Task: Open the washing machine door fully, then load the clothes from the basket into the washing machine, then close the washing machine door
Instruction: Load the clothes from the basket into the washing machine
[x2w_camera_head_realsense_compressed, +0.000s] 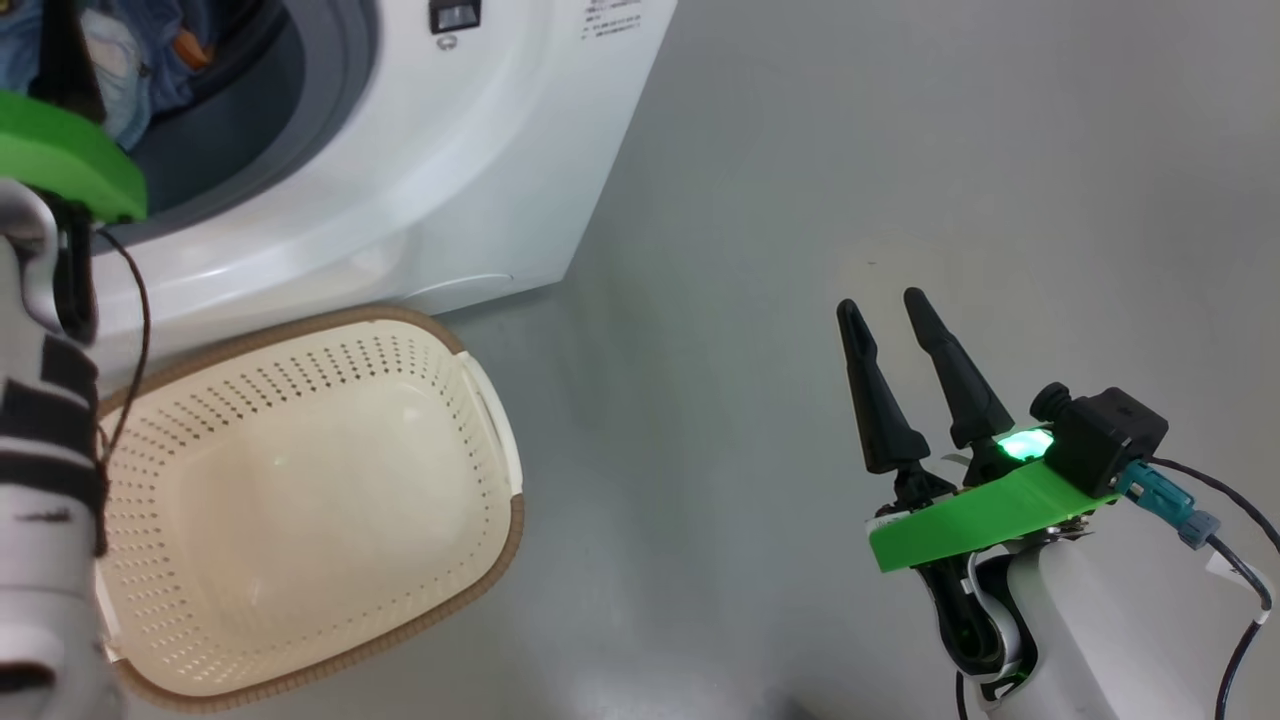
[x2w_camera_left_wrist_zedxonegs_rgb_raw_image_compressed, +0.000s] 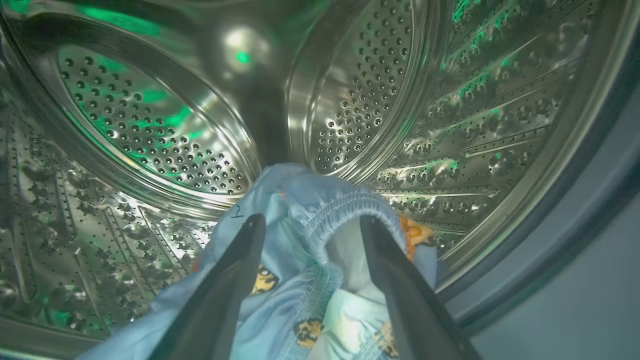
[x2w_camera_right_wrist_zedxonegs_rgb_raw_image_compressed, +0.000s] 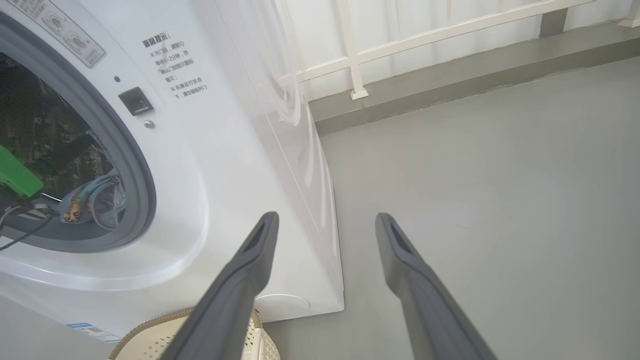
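Inside the steel drum of the washing machine, at 6 o'clock in the left wrist view: the clothes, a crumpled heap of soft light blue fabric with orange-brown bear prints and a gathered elastic edge. Left gripper spread wide, dark tapered fingers on either side of the heap, fabric lying loose between them, not pinched. Drum wall polished and curved, pierced with rows of small round holes, embossed nearer the mouth, tinted by green reflections.

At 11 o'clock in the head view, the clothes again, behind the smooth grey rubber ring of the round opening.

At 7 o'clock in the head view, on the floor just beside the machine's front: the basket, a rounded rectangle of cream-white perforated plastic with a brown woven-look rim, its bare glossy bottom in full sight.

At 4 o'clock, well apart from basket and machine: right gripper, open and gripping nothing, long, black and conical above a green plate.

Floor smooth, matt grey. Machine casing glossy white.
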